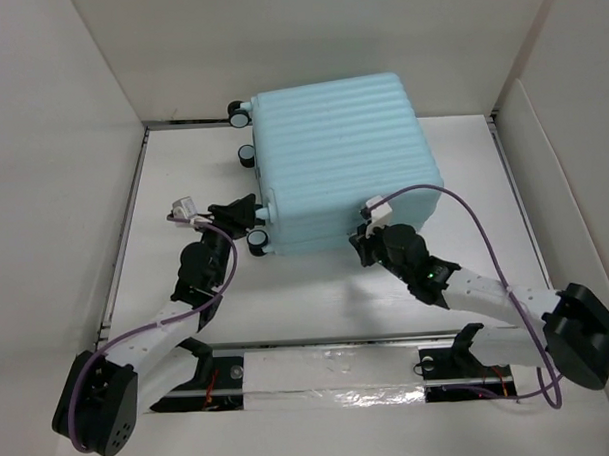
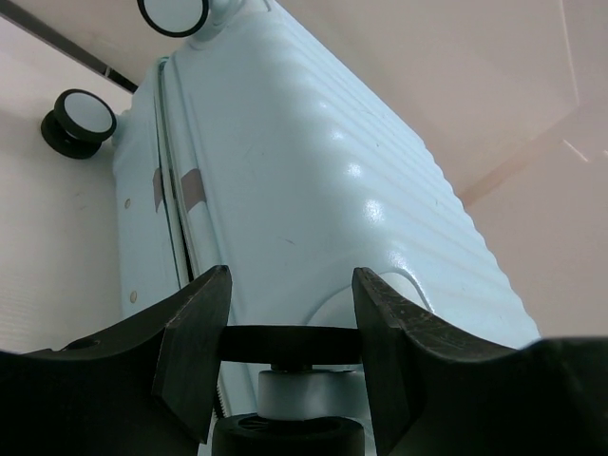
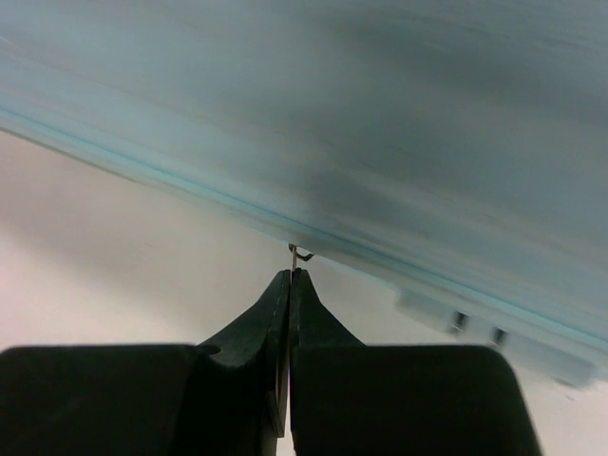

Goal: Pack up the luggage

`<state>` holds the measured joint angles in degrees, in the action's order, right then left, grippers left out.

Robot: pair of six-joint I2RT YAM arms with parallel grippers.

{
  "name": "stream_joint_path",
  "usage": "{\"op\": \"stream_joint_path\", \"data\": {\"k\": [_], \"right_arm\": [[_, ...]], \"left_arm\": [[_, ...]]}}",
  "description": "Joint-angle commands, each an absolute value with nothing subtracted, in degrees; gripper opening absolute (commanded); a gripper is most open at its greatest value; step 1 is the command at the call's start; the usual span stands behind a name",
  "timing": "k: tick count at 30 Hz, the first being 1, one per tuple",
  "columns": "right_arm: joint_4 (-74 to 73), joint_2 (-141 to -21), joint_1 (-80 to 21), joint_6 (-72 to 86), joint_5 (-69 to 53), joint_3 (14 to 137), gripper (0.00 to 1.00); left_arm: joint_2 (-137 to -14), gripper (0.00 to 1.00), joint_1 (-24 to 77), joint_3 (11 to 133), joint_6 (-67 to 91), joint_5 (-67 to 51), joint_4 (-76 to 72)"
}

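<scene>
The luggage is a pale aqua ribbed suitcase lying closed on the white table, wheels to the left. My left gripper is at its near-left corner. In the left wrist view the jaws of the left gripper are clamped on a black spinner wheel beside the shell. My right gripper is against the near edge of the case. In the right wrist view the right gripper is pinched shut on a thin metal zipper pull at the seam.
Two far wheels and a near wheel stick out on the left side. White walls enclose the table on three sides. A foil-taped rail runs along the near edge. Purple cables loop from the arms.
</scene>
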<state>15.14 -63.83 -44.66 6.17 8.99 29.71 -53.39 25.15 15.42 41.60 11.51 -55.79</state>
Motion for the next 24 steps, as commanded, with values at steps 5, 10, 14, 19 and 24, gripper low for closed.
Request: {"op": "stream_joint_path", "data": {"k": [5,10,14,19,24], "right_arm": [[40.2,-79.3,-56.3,12.7,-1.5,36.6,0.0],[40.5,-82.6,-56.3,8.2,-5.6,41.1,0.0],[36.1,-80.3,-55.8,5.1,-7.3,42.0,0.0],[30.6,-66.9,-50.7,5.4,-5.6,33.0,0.0],[19.1,-53.4,-37.5,1.9,-13.0,29.7,0.0]], "left_arm": [[-57.7,0.0,36.7,17.0,47.2,-1.9,-66.2],[-52.4,0.0,43.5,18.7,41.2,4.3,-57.1],[-46.9,0.0,44.0,21.2,39.1,2.6,-47.9],[-53.1,0.0,44.0,20.5,44.5,-6.4,-53.2],[-67.2,0.0,50.9,26.7,48.1,-9.0,-63.5]]}}
